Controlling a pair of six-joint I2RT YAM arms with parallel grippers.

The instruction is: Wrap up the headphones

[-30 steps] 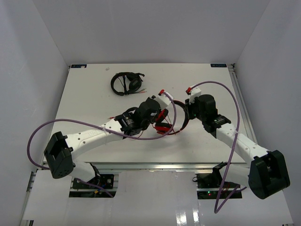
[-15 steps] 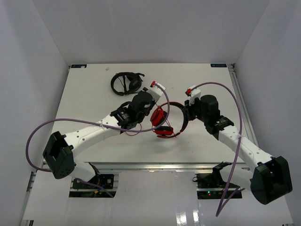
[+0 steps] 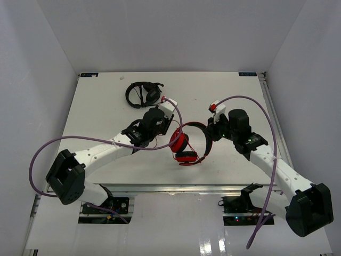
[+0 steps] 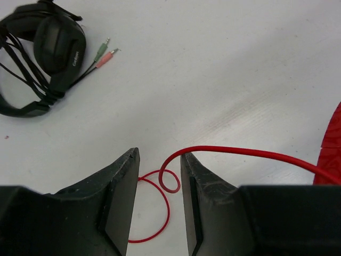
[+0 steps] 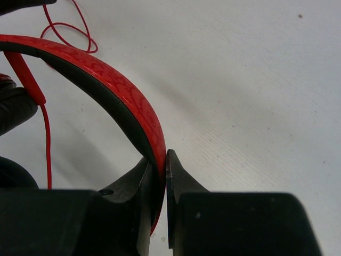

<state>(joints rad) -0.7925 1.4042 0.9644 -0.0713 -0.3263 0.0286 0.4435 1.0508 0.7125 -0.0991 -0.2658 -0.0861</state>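
Observation:
The red headphones (image 3: pixel 184 144) are held above the white table between my two arms, their headband arching toward the right arm. My right gripper (image 3: pixel 209 132) is shut on the red headband (image 5: pixel 133 106), its jaws pinching the band (image 5: pixel 160 157). My left gripper (image 3: pixel 159 118) is open just left of the ear cups. In the left wrist view the thin red cable (image 4: pixel 240 152) runs in from the right over the right fingertip. It curls into a small loop (image 4: pixel 170 181) on the table between the open jaws (image 4: pixel 160 160). An ear cup edge (image 4: pixel 333 149) shows at the right.
The black headphones (image 3: pixel 143 94), with their cable bundled, lie at the back left, just beyond my left gripper. They also show in the left wrist view (image 4: pixel 48 53), with green and pink plugs (image 4: pixel 104 53). White walls enclose the table (image 3: pixel 106 106) on three sides.
My left gripper has drawn back to the left, away from the red ear cups and toward the black headphones. The right gripper keeps hold of the headband; the red headphones shifted slightly nearer.

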